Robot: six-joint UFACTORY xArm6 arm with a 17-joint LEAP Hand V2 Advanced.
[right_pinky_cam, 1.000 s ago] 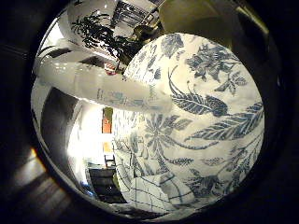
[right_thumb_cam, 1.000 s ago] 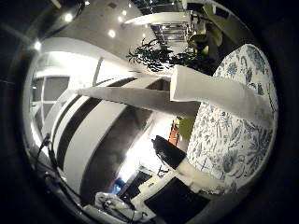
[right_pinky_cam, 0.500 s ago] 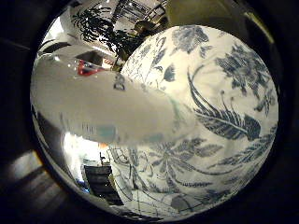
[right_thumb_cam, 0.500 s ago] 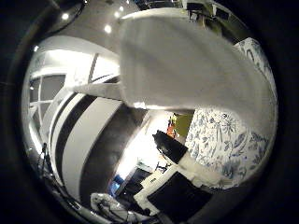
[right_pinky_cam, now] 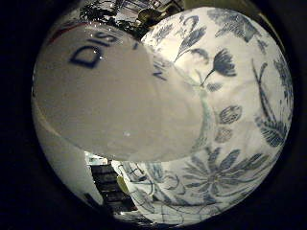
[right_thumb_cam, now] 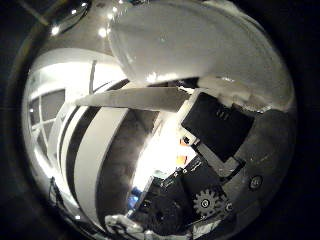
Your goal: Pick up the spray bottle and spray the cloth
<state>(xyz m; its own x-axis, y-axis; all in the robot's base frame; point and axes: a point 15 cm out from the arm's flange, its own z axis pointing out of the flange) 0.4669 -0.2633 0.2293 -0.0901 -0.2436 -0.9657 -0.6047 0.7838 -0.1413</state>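
The white spray bottle point(right_pinky_cam: 115, 101) fills much of the right little finger side palm view, very close to the palm, with dark print on its body. It stands over a white cloth with a blue flower pattern point(right_pinky_cam: 235, 125) that covers the surface beneath. In the right thumb side palm view the bottle's white body point(right_thumb_cam: 190, 40) fills one side. My hand's black and white fingers point(right_thumb_cam: 215, 125), with a geared part point(right_thumb_cam: 205, 202), curl in from the edge up against the bottle.
In the right thumb side palm view, white walls and a ceiling with bright lights point(right_thumb_cam: 80, 110) lie beyond the bottle. Dark furniture point(right_pinky_cam: 106, 182) shows past the edge of the patterned cloth in the right little finger side palm view.
The bottle has grown from a slim shape to filling much of both views as the palm closed in on it. The fingers have come further into the right thumb side palm view.
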